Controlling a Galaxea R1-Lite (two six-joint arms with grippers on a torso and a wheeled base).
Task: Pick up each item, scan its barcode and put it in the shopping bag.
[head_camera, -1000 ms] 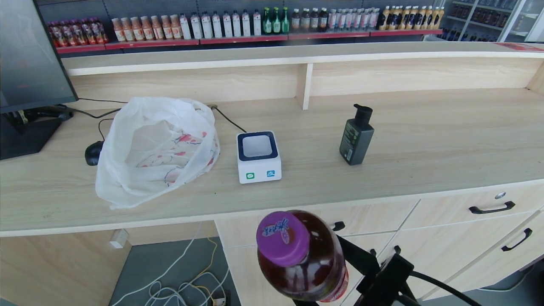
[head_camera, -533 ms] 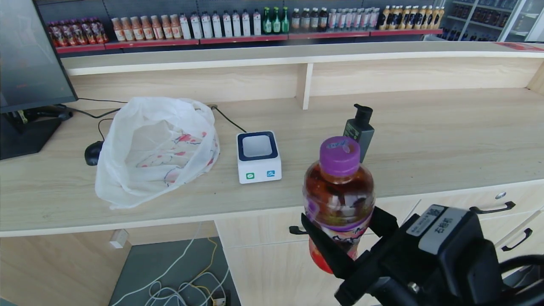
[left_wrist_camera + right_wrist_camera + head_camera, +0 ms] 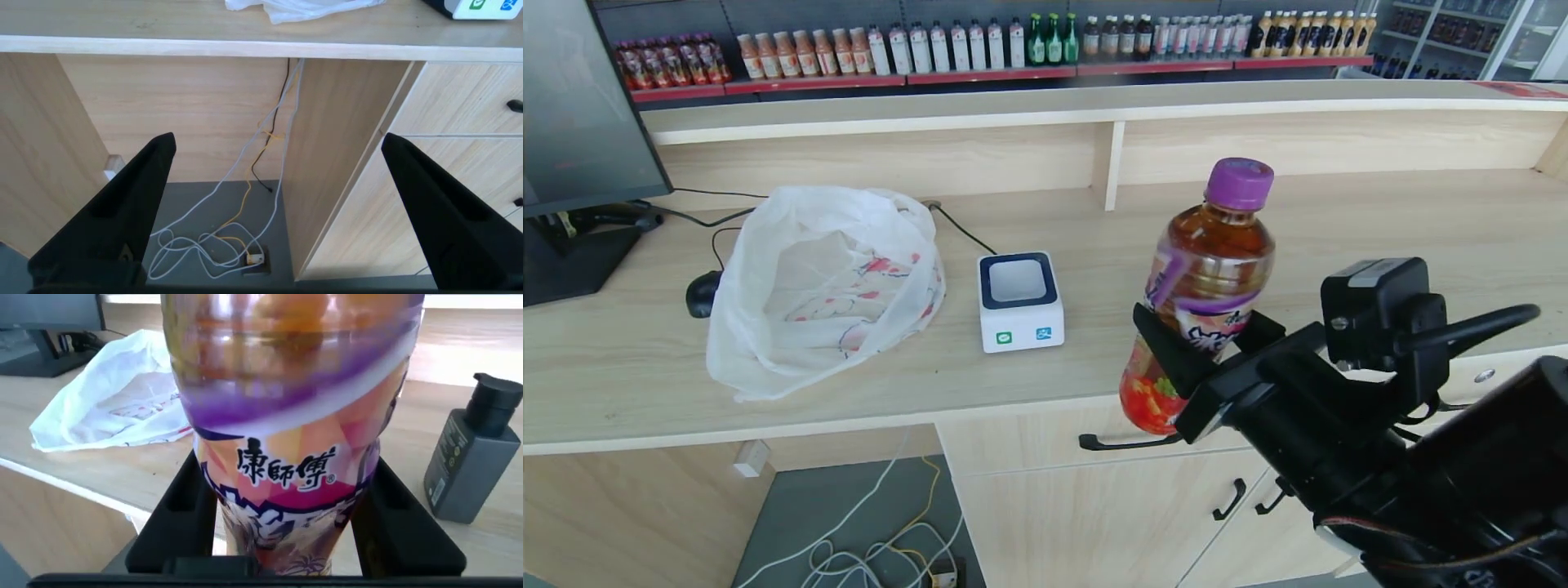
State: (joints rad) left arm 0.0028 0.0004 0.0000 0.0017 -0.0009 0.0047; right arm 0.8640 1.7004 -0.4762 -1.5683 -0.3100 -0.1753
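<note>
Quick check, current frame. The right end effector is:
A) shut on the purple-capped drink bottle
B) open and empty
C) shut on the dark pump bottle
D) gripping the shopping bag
A: the right end effector clamps the purple-capped drink bottle around its label and holds it upright, while the dark pump bottle stands free on the counter.

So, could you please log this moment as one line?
right gripper: shut on bottle | left gripper: open | bag: beside scanner
</note>
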